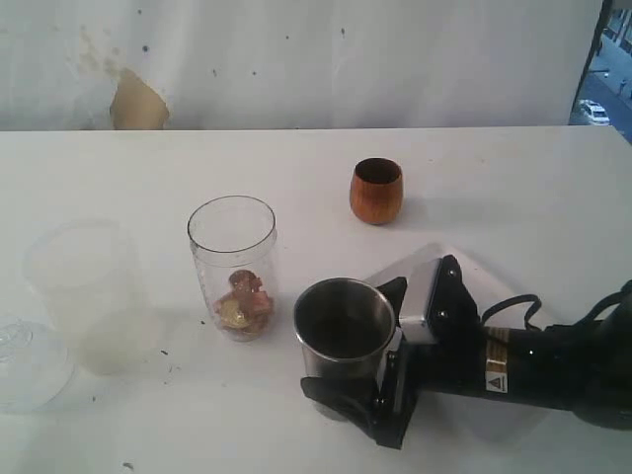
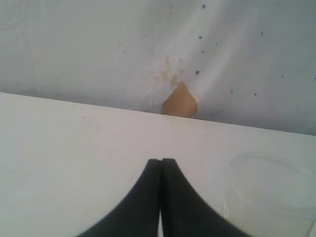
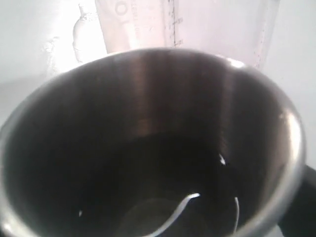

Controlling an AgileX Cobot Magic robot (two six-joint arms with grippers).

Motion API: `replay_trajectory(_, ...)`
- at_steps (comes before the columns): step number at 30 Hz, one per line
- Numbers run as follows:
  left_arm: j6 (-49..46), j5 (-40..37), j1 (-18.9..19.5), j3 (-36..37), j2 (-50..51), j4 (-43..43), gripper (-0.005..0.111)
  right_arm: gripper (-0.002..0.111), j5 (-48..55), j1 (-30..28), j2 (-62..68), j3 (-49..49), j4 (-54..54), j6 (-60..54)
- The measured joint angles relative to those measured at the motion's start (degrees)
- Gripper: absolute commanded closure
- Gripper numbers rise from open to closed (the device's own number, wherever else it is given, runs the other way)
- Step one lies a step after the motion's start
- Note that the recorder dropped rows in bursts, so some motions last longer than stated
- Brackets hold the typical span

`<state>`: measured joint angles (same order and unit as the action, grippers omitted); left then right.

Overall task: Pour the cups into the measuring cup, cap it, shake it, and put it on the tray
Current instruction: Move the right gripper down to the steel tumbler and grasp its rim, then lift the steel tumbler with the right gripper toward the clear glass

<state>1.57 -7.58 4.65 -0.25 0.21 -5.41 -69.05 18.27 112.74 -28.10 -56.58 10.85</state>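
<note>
Exterior view shows the right claw [image 1: 363,344] pinching the steel tumbler [image 1: 343,326]; left claw [image 2: 160,170] is pressed together.

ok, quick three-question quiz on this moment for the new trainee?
1. True or false: the left gripper is shut.
2. Which cup stands between the fingers of the right gripper? A) wooden cup B) steel tumbler C) frosted cup
3. Fill in: the brownish pieces lie at the bottom of the ____.

Key: 1 true; 2 B; 3 measuring cup.
</note>
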Motion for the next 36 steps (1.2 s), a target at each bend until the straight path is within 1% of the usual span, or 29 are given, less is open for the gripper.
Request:
replay_trajectory(5, 0.00, 0.00, 0.00, 0.00, 0.00, 0.00, 0.107, 0.016, 0.00, 0.61, 0.00, -1.10, 0.33, 0.00)
replay_trajectory(6, 0.00, 0.00, 0.00, 0.00, 0.00, 0.00, 0.107, 0.017, 0.00, 0.61, 0.00, -1.10, 0.43, 0.00)
replay_trajectory(8, 0.00, 0.00, 0.00, 0.00, 0.00, 0.00, 0.107, 0.024, 0.00, 0.61, 0.00, -1.10, 0.43, 0.00)
replay_trajectory(13, 0.00, 0.00, 0.00, 0.00, 0.00, 0.00, 0.107, 0.052, 0.13, 0.61, 0.09, -1.10, 0.30, 0.00)
replay_trajectory(16, 0.00, 0.00, 0.00, 0.00, 0.00, 0.00, 0.107, 0.075, 0.13, 0.61, 0.09, -1.10, 0.30, 0.00)
replay_trajectory(19, 0.00, 0.00, 0.00, 0.00, 0.00, 0.00, 0.107, 0.105, 0.13, 0.61, 0.09, -1.10, 0.20, 0.00)
replay_trajectory(20, 0.00, 0.00, 0.00, 0.00, 0.00, 0.00, 0.107, 0.108, 0.13, 0.61, 0.09, -1.10, 0.20, 0.00)
replay_trajectory(28, -0.08, 0.00, 0.00, 0.00, 0.00, 0.00, 0.107, 0.108, 1.54, 0.61, -0.92, -1.19, 1.59, 0.00)
replay_trajectory(32, -0.13, 0.00, 0.00, 0.00, 0.00, 0.00, 0.107, 0.108, 2.57, 0.61, -4.29, -1.98, 4.97, 0.00)
replay_trajectory(36, -0.21, 0.00, 0.00, 0.00, 0.00, 0.00, 0.107, 0.108, 3.18, 0.61, -8.74, -5.54, 8.44, -0.11)
